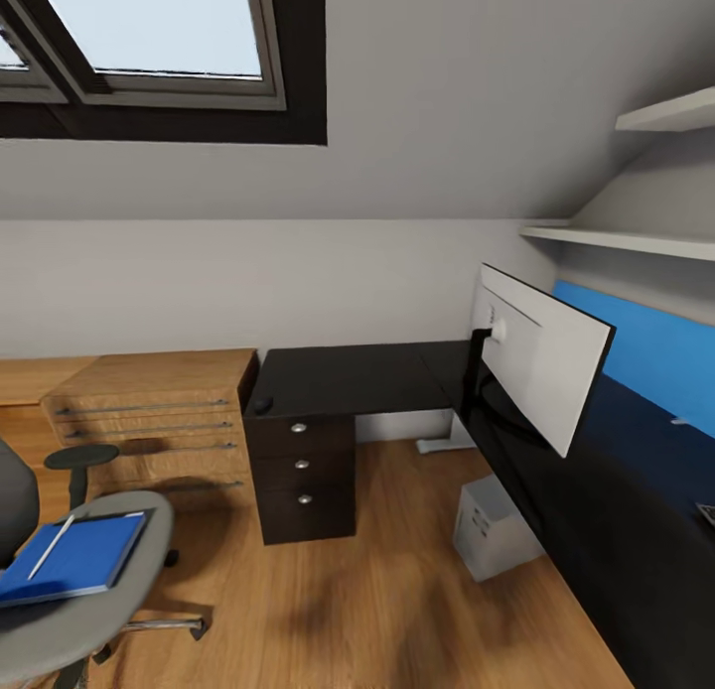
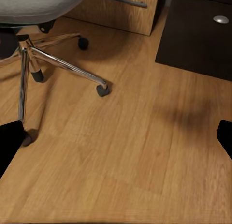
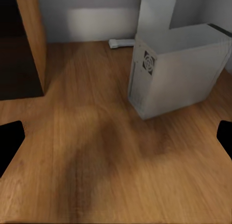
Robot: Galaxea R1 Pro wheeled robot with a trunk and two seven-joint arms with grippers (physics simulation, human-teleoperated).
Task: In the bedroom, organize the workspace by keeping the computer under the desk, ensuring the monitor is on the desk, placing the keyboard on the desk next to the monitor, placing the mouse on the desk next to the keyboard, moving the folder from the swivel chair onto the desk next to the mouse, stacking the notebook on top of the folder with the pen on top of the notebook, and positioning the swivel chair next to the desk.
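From the head camera, the L-shaped worktop (image 1: 348, 376) runs along the grey wall and turns down the right side in front of a blue back panel (image 1: 645, 346). The monitor (image 1: 541, 366) stands on it with its white back showing. The small black mouse (image 1: 262, 405) lies at the worktop's left end, above the black drawer unit (image 1: 303, 481). The computer (image 1: 492, 525) stands on the wooden floor (image 1: 357, 600) at the worktop's inner edge, partly under it. At lower left, the swivel chair (image 1: 89, 590) carries the folder (image 1: 74, 558) on its seat, with a thin pale pen (image 1: 50, 547) lying on top; whether a notebook lies there too cannot be told. A low wooden chest of drawers stands beside the drawer unit, and a skylight (image 1: 159, 44) sits in the sloped ceiling.

In the left wrist camera, the left pincer (image 2: 116, 137) hangs over bare floor, its two dark fingertips (image 2: 9, 137) wide apart and holding nothing. The chair's chrome base lies just ahead of it and to one side, with the drawer unit's front further ahead on the other.

In the right wrist camera, the right pincer (image 3: 116, 137) is likewise spread wide and empty above the floor. The computer stands just ahead of it, near the wall.
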